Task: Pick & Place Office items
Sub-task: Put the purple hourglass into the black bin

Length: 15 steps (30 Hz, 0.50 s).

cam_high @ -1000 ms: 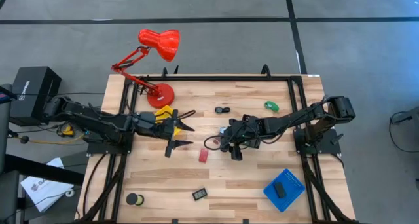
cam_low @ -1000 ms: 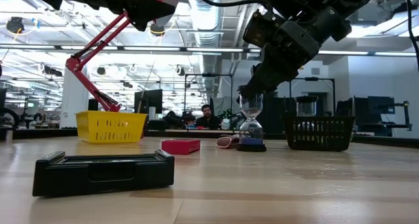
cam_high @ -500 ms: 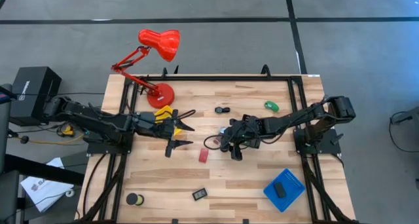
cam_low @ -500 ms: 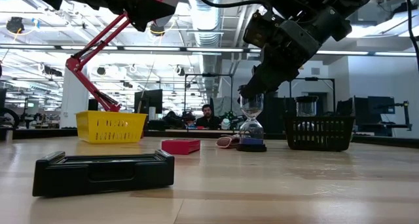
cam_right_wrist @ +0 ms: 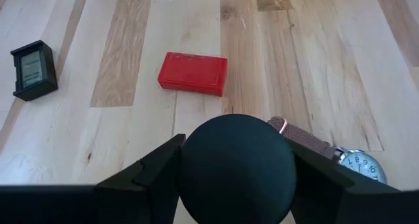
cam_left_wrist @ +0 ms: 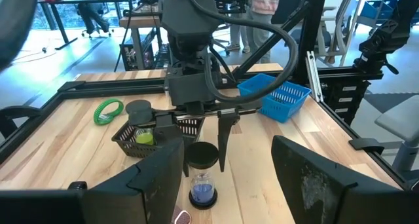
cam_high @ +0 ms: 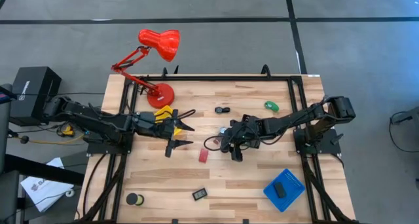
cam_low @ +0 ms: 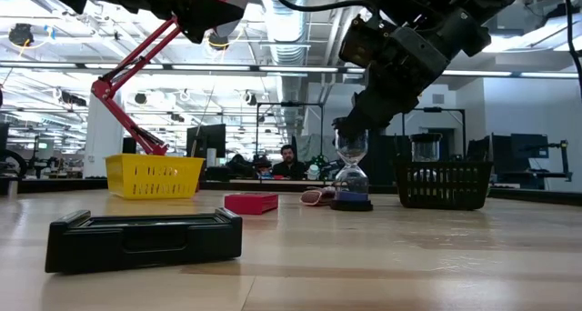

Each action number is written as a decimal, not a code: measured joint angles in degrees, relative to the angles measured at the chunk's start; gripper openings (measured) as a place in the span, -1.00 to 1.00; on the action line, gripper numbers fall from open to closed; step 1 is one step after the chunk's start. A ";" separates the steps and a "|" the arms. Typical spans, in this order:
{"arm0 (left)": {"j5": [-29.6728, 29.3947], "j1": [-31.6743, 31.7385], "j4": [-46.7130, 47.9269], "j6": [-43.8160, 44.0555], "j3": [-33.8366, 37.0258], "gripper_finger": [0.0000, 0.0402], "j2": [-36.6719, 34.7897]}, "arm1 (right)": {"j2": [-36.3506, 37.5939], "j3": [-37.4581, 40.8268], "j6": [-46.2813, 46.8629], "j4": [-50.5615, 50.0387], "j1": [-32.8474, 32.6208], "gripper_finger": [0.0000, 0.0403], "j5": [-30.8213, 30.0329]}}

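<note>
While you had the left arm reaching in from the table's 9 o'clock edge, the red desk lamp [cam_high: 160, 46] stood at the 11 o'clock corner. The yellow tray [cam_high: 163, 112] lay just at 5 o'clock of the lamp's base. The left gripper [cam_high: 180, 141] hung over the boards beside that tray, its fingers spread wide with nothing between them.

Down at 7 o'clock on the table you had a black disc [cam_high: 134, 199]. A black block [cam_high: 200, 194] lay further toward 6 o'clock, well apart from either arm. The red block [cam_high: 203, 155] lay flat near the table's middle, between the two grippers and touched by neither.

At 3 o'clock of the red block, your right gripper [cam_high: 232, 145] was lowered over the hourglass [cam_low: 351, 173], which stood upright on the wood. From the right wrist view its fingers [cam_right_wrist: 147, 175] sat on either side of the hourglass's round black cap and looked pressed against it, so it seemed to be clamped there, though the contact line was hard to judge. A wristwatch [cam_right_wrist: 359, 165] lay on the boards touching or just beside the hourglass base.

Toward 12 o'clock sat a small black piece [cam_high: 220, 109], and at 1 o'clock the green piece [cam_high: 271, 106]. At 5 o'clock the blue tray [cam_high: 291, 181] held one black item [cam_high: 279, 190].
</note>
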<state>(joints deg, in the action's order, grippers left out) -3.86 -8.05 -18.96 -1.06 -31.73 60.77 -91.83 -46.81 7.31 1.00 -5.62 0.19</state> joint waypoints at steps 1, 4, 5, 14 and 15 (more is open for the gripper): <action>0.00 0.00 0.02 0.00 0.00 0.13 0.00 | 0.00 0.00 0.00 0.04 0.01 0.01 0.00; 0.01 0.00 0.02 0.01 0.00 0.13 0.00 | 0.00 0.00 -0.01 0.07 0.01 -0.01 0.00; 0.01 0.00 0.02 0.02 0.00 0.13 0.00 | 0.00 0.00 -0.03 0.08 0.01 -0.01 0.00; 0.02 0.00 0.04 0.02 0.00 0.13 0.00 | 0.00 -0.05 -0.20 -0.32 0.01 0.03 -0.02; 0.04 0.00 0.04 0.02 0.00 0.13 0.00 | 0.00 -0.07 -0.20 -0.35 0.01 0.00 -0.02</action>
<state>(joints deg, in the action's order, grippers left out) -3.82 -8.05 -18.92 -1.04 -31.73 60.77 -91.83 -46.87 7.11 0.64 -5.61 0.16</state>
